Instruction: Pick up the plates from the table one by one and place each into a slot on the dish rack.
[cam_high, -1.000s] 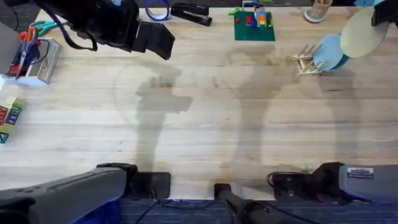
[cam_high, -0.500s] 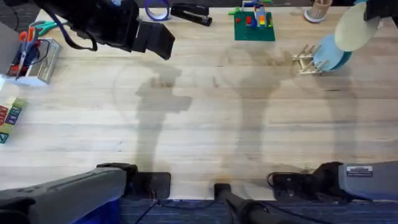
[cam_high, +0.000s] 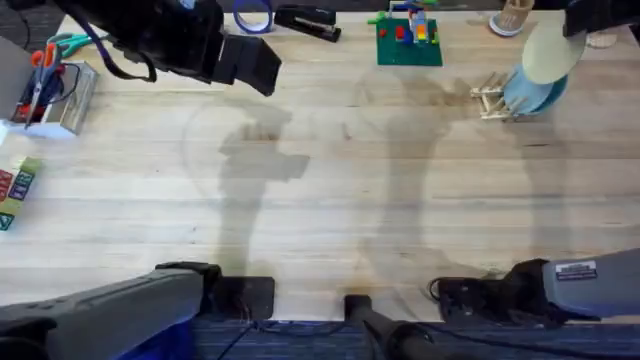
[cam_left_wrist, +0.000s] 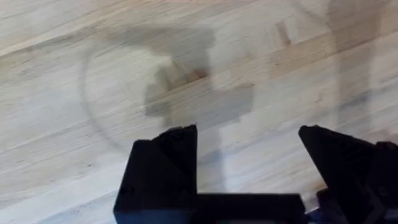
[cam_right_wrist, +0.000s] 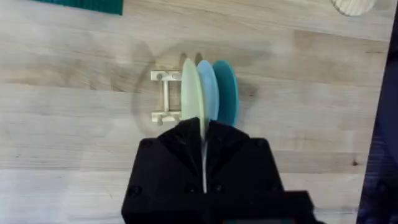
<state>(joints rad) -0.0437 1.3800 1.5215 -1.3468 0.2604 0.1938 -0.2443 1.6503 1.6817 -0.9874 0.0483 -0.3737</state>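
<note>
While left fingers gape, right fingers pinch cream plate.

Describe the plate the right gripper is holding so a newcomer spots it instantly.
Look to the table's far right corner, where the dish rack stands. The cream plate hangs edge-on just above it, pinched in the right gripper. The blue plate beside it already sits in the rack.
</note>
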